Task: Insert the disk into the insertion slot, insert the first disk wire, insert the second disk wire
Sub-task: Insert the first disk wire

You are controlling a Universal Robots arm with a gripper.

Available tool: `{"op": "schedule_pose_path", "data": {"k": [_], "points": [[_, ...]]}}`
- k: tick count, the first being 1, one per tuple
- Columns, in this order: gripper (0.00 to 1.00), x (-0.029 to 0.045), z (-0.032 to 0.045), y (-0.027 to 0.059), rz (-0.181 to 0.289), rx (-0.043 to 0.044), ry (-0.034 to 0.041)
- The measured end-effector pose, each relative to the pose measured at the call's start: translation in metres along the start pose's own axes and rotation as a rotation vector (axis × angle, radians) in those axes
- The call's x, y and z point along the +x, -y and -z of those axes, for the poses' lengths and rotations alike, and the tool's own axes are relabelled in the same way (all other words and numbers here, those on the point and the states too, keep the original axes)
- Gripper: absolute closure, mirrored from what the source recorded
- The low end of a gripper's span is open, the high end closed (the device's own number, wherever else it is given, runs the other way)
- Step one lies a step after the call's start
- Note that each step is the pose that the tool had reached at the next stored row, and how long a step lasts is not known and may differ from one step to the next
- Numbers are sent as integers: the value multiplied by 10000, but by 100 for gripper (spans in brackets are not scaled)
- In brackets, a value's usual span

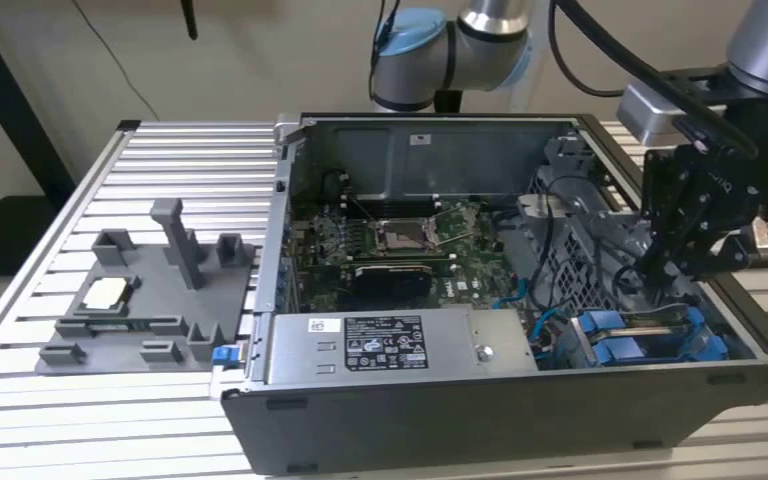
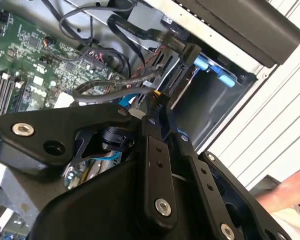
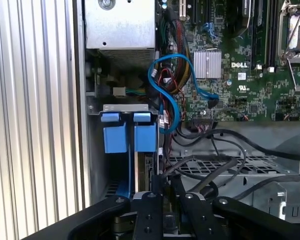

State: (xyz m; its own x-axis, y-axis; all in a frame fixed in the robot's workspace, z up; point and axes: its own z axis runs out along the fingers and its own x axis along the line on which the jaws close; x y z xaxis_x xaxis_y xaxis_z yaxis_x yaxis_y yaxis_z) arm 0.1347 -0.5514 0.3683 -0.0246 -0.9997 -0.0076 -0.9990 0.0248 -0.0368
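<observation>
While the disk [image 3: 145, 139] sits in the slot [image 3: 125, 107], its wires seemingly not yet plugged, the claw [image 2: 158, 100] hangs just above that slot, apparently clenched on a dark wire [image 2: 112, 89].

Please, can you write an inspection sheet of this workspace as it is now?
Surface: slotted metal table, carrying the open computer case.
Job's things: the disk, in its blue carrier, appears to sit in the insertion slot.
Clutter: grey fixture beside the case.
Grippers: gripper low inside the case, over the slot.
Cables: blue cable and black cables loose beside the slot.
Surroundings: a person's hand near the case.
</observation>
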Motion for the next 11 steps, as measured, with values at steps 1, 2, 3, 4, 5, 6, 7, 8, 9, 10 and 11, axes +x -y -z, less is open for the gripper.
{"op": "schedule_pose_path", "data": {"k": [1,2,3,4,5,6,7,8,9,10,11], "points": [[81,0,-13,6,1,0,-2],[81,0,-27,11,1,0,-3],[81,1,-43,16,1,0,-4],[81,1,-60,22,1,0,-11],[81,1,-74,27,2,1,-22],[81,3,-85,35,2,1,-35],[81,5,-95,47,3,1,-49],[81,8,-102,57,3,1,-63],[81,13,-110,67,3,1,-75],[81,16,-117,76,4,1,-89],[81,21,-123,84,5,1,-106]]}}
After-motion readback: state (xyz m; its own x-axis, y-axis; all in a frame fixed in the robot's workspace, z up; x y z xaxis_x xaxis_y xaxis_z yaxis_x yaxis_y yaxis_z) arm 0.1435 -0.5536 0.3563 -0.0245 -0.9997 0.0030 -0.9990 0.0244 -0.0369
